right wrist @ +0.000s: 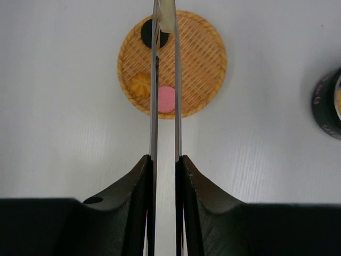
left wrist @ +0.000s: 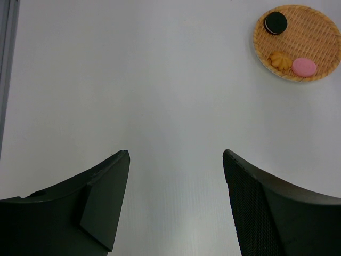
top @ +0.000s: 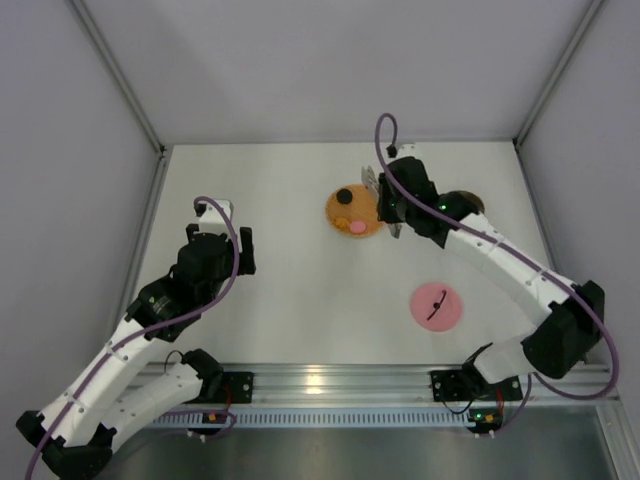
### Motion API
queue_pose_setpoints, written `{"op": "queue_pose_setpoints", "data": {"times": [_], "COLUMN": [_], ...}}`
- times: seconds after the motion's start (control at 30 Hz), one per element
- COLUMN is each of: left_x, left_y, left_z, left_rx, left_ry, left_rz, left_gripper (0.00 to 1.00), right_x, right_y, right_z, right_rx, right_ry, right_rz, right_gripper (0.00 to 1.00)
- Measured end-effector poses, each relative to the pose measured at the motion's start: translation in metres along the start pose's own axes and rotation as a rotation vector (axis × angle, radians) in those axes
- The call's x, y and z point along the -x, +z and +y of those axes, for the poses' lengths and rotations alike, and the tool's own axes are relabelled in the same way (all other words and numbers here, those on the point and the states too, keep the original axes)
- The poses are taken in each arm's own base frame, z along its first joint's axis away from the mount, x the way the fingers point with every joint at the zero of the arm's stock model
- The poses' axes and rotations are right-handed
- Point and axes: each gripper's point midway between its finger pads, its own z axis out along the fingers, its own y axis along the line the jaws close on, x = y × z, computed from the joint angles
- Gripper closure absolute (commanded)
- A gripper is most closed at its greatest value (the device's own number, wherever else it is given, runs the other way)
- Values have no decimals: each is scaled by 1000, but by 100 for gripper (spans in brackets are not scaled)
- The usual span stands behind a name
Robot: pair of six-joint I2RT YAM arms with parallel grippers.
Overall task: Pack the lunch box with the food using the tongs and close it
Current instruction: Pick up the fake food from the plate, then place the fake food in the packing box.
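Observation:
My right gripper [right wrist: 164,157] is shut on the thin silver tongs [right wrist: 154,106], one finger pressed against each arm. The arms run forward, a narrow gap apart, over the round woven mat [right wrist: 202,58]. On the mat lies the food: a dark round cookie [right wrist: 148,33], an orange-yellow piece [right wrist: 140,84] and a pink piece [right wrist: 166,98] seen between the arms. The lunch box [right wrist: 326,104] shows at the right edge, dark, mostly hidden behind the right arm in the top view. My left gripper [left wrist: 176,154] hangs open over bare table, far left of the mat [left wrist: 314,37].
A pink disc lid [top: 437,304] with a dark handle lies on the table in front of the mat, under the right arm's reach. Grey walls enclose the white table on the left, right and back.

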Motion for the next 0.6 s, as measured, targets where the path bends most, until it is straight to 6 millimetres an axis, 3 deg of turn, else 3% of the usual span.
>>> {"op": "queue_pose_setpoints", "data": {"times": [0.1,0.17,0.33,0.43,0.6], "left_x": [0,0,0,0,0], "left_y": [0,0,0,0,0], "left_z": [0,0,-1,0,0], "left_rx": [0,-3,-3,-3,-3], "left_ry": [0,0,0,0,0], "left_rz": [0,0,1,1,0], "left_gripper": [24,24,24,24,24], "right_x": [5,3,-19,-33,-53], "right_y": [-25,-36,-51,-54,-49], "right_z": [-35,-70,-148,-171,-179], "right_rx": [-31,-85,-247,-300,-312], "right_ry": [61,117,231,262,267], "right_rz": [-51,-74,-84,-70,-25], "right_gripper": [81,81,81,81,81]}}
